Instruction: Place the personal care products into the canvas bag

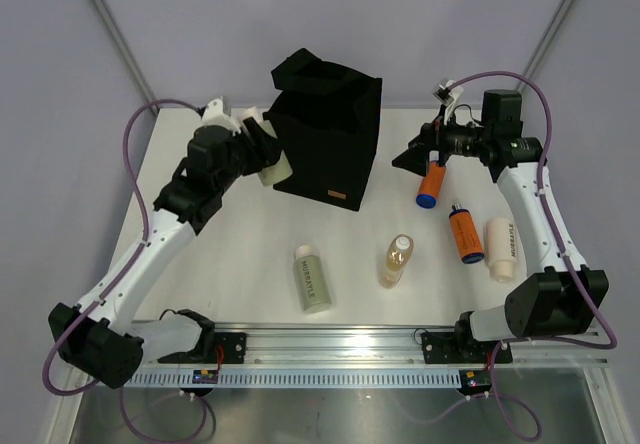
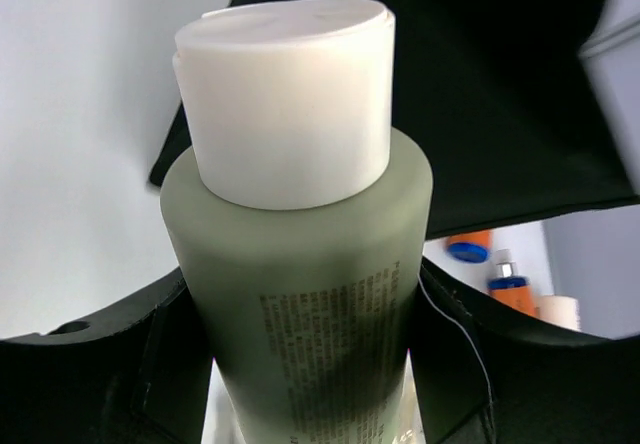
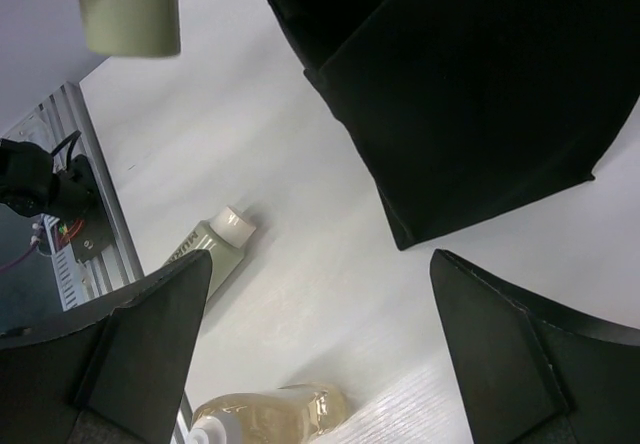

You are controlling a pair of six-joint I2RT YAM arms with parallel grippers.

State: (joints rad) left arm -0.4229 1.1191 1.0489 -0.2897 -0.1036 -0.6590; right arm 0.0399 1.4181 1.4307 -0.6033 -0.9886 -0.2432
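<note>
Well, closest to me, the lying green bottle (image 1: 312,282) rests flat on the white surface (image 1: 240,254). Its pale top points to 12 o'clock. At its 3 o'clock stands the amber bottle (image 1: 396,262), cap up. Farther along at 3 o'clock is the near orange bottle (image 1: 463,232), with its blue base (image 1: 472,257) toward 6 o'clock. The white tube (image 1: 500,249) lies just beside it at 3 o'clock.

A little farther back, at 11 o'clock from that one, lies the far orange bottle (image 1: 432,180), capped end toward 12 o'clock. My right jaws hang over its far end and point toward 9 o'clock. They are spread wide. My right wrist view shows the surface, the bag, the lying green bottle and the amber bottle between them.

My left jaws are closed on the held green bottle (image 2: 300,314), with a black finger (image 2: 100,364) on each side. Its white cap (image 2: 285,104) sticks out past them. This bottle is just beside the bag's side wall, at the bag's 9 o'clock. I cannot tell if it touches the cloth.

Farthest back stands the canvas bag (image 1: 325,134). It is black and upright, with floppy top edges and a tan label (image 1: 338,196) low on its near side. Every bottle I can see is outside it.
</note>
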